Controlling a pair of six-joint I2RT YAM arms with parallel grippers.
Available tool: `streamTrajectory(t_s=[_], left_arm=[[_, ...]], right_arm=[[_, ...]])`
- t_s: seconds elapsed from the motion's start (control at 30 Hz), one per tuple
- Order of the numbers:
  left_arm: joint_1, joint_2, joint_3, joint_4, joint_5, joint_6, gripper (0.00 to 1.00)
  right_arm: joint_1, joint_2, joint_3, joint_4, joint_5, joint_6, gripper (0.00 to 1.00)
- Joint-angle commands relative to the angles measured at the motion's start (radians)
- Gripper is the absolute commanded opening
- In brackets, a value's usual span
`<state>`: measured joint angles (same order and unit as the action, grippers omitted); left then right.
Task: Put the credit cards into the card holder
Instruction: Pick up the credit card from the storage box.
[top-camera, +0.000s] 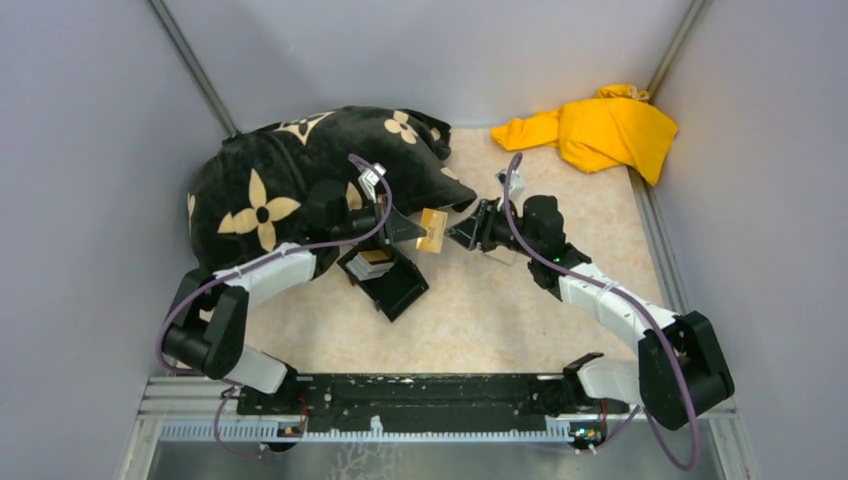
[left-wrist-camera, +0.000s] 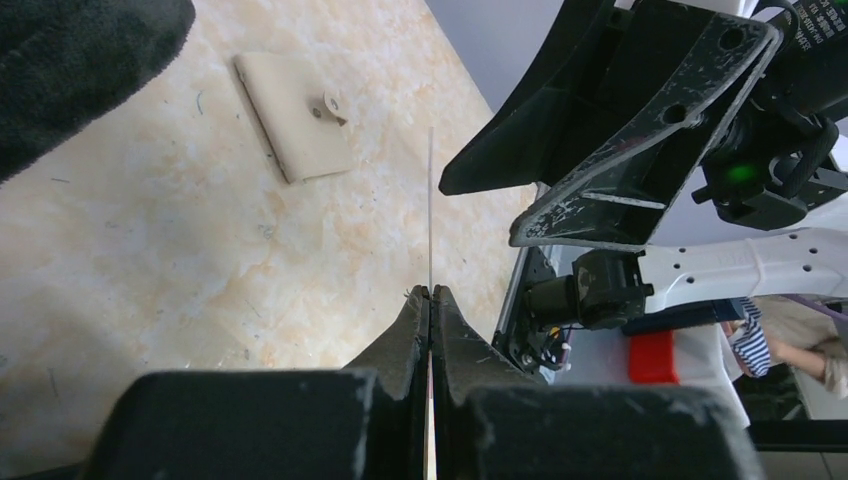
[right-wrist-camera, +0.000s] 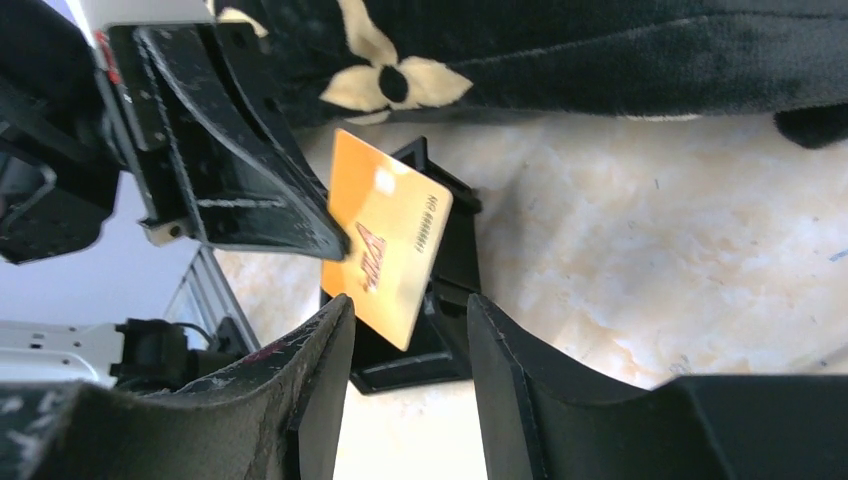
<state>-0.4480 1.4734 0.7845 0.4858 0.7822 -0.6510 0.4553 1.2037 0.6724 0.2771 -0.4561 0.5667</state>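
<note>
My left gripper (top-camera: 418, 232) is shut on the gold-orange credit card (top-camera: 433, 230) and holds it above the table. In the left wrist view the card (left-wrist-camera: 431, 200) shows edge-on between the shut jaws (left-wrist-camera: 431, 292). My right gripper (top-camera: 459, 232) faces it, open; in the right wrist view (right-wrist-camera: 410, 310) the card (right-wrist-camera: 385, 240) hangs just ahead of the open jaws, its lower corner near the left finger, not gripped. The tan card holder (left-wrist-camera: 295, 115) lies flat and closed on the table, clasp tab up. The light blue card is out of view.
An open black box (top-camera: 388, 278) sits below the left gripper. A black pillow with cream flowers (top-camera: 300, 170) fills the back left. A yellow cloth (top-camera: 600, 128) lies at the back right. Grey walls enclose the table.
</note>
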Motion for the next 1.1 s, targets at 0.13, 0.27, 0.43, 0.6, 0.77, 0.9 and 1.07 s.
streamTrajectory(t_s=[0.13, 0.27, 0.43, 0.6, 0.77, 0.9, 1.07], left_arm=[[-0.017, 0.059, 0.021, 0.149, 0.058, -0.085, 0.00], [-0.022, 0.074, 0.031, 0.159, 0.066, -0.093, 0.00], [-0.022, 0.084, 0.039, 0.172, 0.072, -0.104, 0.00], [-0.022, 0.099, 0.041, 0.199, 0.080, -0.123, 0.00], [-0.022, 0.122, 0.041, 0.237, 0.092, -0.150, 0.00], [-0.023, 0.138, 0.048, 0.248, 0.095, -0.159, 0.00], [-0.024, 0.177, 0.064, 0.291, 0.118, -0.193, 0.00]], right_arm=[[-0.003, 0.035, -0.023, 0.214, -0.044, 0.087, 0.45], [-0.004, 0.047, -0.029, 0.227, -0.043, 0.087, 0.45], [-0.003, 0.055, -0.037, 0.240, -0.045, 0.089, 0.44], [-0.004, 0.066, -0.052, 0.263, -0.052, 0.097, 0.44], [-0.003, 0.105, -0.059, 0.329, -0.085, 0.130, 0.42], [-0.004, 0.139, -0.060, 0.382, -0.118, 0.156, 0.29], [-0.004, 0.171, -0.069, 0.464, -0.155, 0.196, 0.04]])
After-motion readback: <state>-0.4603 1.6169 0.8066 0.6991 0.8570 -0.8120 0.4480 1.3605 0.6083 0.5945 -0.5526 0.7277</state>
